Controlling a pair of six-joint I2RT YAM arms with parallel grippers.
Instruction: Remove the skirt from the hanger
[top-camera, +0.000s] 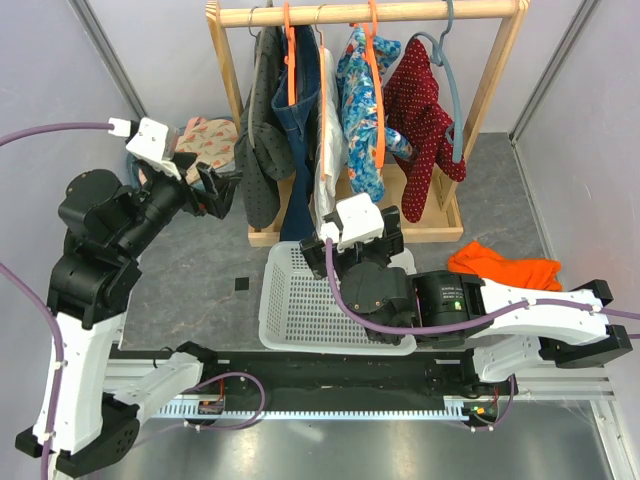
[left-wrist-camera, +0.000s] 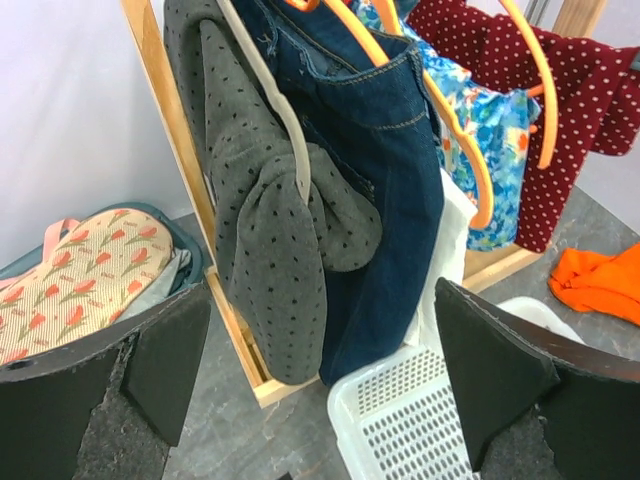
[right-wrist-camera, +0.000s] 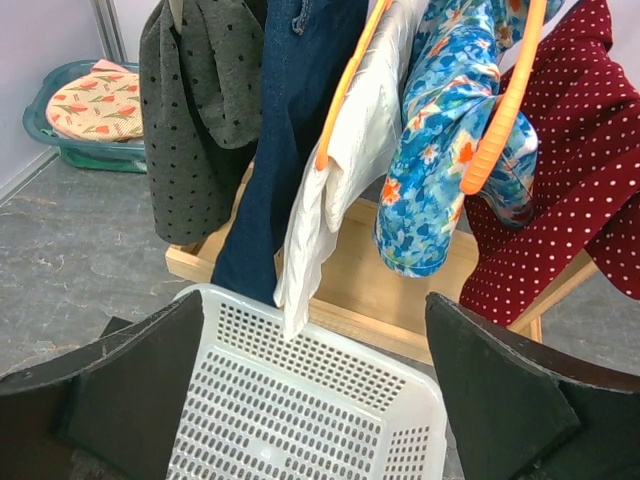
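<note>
Wooden rack (top-camera: 400, 12) holds the skirt (left-wrist-camera: 390, 200) ahead of the left gripper (left-wrist-camera: 325, 375), untouched.

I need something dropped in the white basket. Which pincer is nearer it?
Right. The right pincer is over the white basket; the left pincer is off to its left, beside the grey dotted garment.
</note>
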